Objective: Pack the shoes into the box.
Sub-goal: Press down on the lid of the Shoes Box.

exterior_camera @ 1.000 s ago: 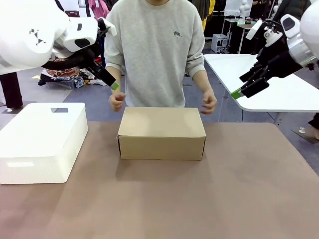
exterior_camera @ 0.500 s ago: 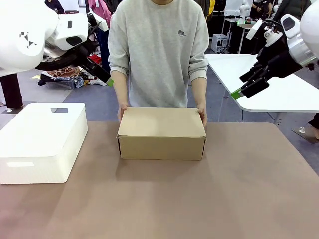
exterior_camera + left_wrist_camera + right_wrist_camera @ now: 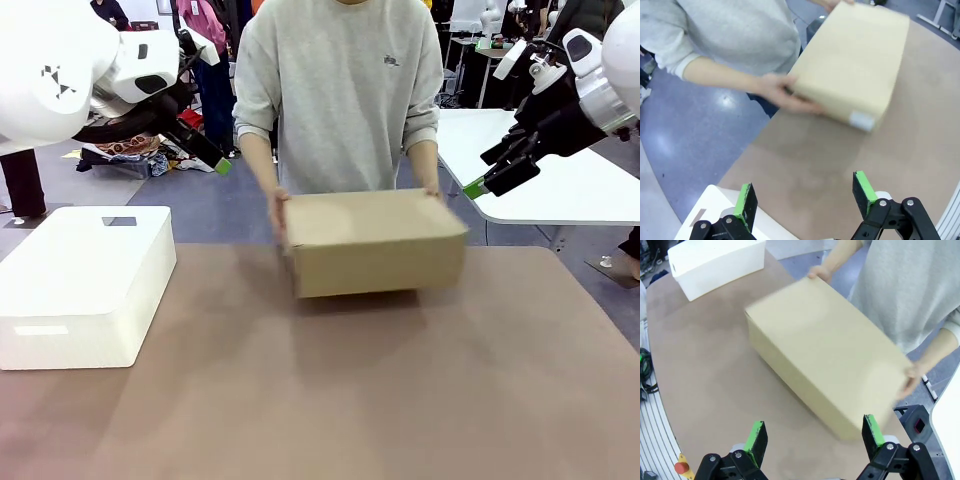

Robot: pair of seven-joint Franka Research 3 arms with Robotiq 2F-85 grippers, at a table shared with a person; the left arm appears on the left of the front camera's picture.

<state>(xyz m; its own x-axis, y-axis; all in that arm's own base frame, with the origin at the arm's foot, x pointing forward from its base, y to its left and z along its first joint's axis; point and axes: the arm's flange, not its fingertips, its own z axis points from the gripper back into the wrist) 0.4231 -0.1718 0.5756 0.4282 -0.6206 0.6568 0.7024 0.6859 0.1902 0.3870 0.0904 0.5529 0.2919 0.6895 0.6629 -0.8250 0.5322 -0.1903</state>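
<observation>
A person holds the closed brown cardboard box (image 3: 375, 243) with both hands, lifted a little off the table and tilted, right of the table's middle. The same box (image 3: 852, 65) is held up ahead in the left wrist view, and the box (image 3: 822, 352) shows from above in the right wrist view. The shoes are out of view. My left gripper (image 3: 222, 166) hangs high at the far left, open and empty, fingers (image 3: 746, 202) wide apart. My right gripper (image 3: 475, 187) hangs high at the right, also open and empty, its fingers (image 3: 758, 440) spread.
A bigger white plastic box (image 3: 85, 285) with an open top stands at the table's left side. A white table (image 3: 560, 170) stands behind on the right. The brown tabletop (image 3: 330, 400) stretches bare in front of the cardboard box.
The person took hold of the box at both ends, lifted it and moved it to the right. My left gripper rose slightly; the right has not moved.
</observation>
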